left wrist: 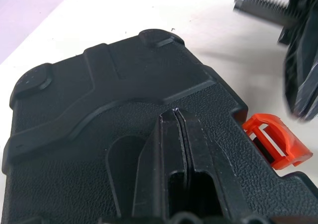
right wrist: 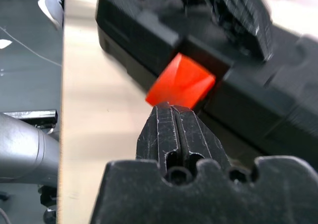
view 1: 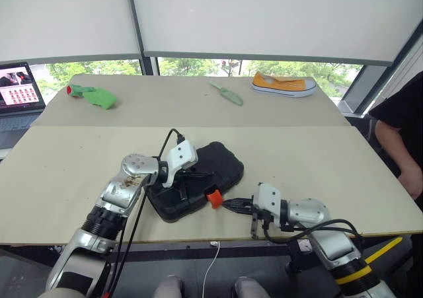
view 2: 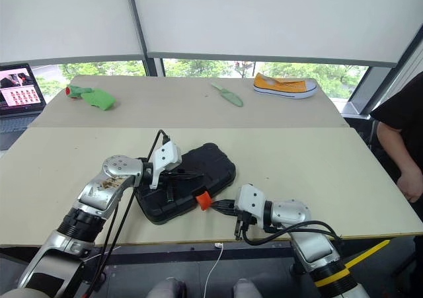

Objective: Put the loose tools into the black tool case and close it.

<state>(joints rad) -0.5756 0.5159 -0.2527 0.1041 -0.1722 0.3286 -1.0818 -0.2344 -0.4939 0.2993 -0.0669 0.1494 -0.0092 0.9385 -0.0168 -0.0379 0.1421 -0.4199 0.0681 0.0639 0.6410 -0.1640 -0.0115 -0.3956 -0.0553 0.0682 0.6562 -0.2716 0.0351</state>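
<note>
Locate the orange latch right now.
The orange latch sticks out from the near edge of the closed black case, near the table's front edge, with the shut right pincer at it.

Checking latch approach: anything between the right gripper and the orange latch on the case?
Nothing visible. The right gripper, fingers shut, sits right at the orange latch on the front edge of the closed black tool case. The left gripper rests on the lid.
</note>
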